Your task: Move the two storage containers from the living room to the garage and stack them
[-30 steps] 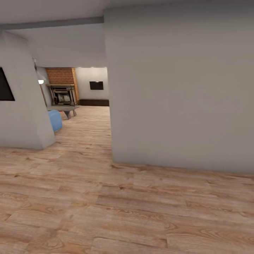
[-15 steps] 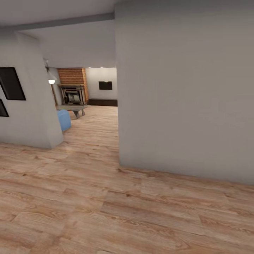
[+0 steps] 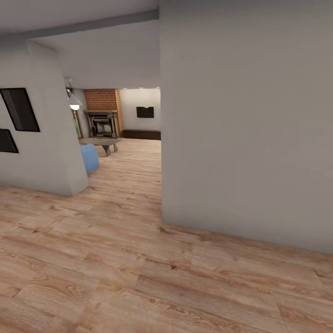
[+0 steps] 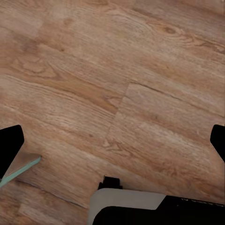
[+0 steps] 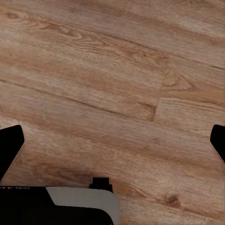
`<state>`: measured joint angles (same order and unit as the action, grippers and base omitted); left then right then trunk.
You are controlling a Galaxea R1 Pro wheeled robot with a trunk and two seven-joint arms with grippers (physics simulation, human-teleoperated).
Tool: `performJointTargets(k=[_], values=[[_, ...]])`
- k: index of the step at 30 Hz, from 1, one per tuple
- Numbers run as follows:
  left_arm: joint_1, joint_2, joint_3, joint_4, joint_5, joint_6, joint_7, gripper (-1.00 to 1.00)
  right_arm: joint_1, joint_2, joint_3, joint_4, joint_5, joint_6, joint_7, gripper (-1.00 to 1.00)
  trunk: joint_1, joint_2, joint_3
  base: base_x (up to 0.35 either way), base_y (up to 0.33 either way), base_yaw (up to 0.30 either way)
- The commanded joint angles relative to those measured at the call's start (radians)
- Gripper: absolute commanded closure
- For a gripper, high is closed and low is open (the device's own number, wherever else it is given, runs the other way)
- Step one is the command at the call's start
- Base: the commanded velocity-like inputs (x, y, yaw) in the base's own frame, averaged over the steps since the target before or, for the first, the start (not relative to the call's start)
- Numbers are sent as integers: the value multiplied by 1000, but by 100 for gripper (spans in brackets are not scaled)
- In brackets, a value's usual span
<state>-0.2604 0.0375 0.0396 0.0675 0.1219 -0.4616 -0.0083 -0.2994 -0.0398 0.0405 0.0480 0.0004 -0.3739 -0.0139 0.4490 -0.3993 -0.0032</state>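
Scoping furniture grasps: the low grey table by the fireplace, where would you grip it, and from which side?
Probably the top's near edge on the low grey table, coming in through the opening past the blue sofa: the flat top seems to overhang its splayed legs. Too distant to judge more.

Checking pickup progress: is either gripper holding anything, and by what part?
Nothing is held. The left gripper and right gripper are open over bare wood floor.

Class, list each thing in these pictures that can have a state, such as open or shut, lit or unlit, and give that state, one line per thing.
Left hand: open, holding nothing, over the wood plank floor.
Right hand: open, holding nothing, over the floor.
Lamp: lit.
Brick fireplace: no fire visible.
Wall screen: dark.
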Motion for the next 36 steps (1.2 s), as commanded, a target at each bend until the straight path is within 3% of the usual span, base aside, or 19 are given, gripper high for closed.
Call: performJointTargets(k=[1,36], values=[[-2,0,4,4,2,-6,-1,-100,-1,0,4,4,0,-7,-1,-100,1,-1,0,326,0,241],[-2,0,3,5,2,-6,-1,-100,-1,0,4,4,0,-7,-1,-100,1,-1,0,326,0,229]])
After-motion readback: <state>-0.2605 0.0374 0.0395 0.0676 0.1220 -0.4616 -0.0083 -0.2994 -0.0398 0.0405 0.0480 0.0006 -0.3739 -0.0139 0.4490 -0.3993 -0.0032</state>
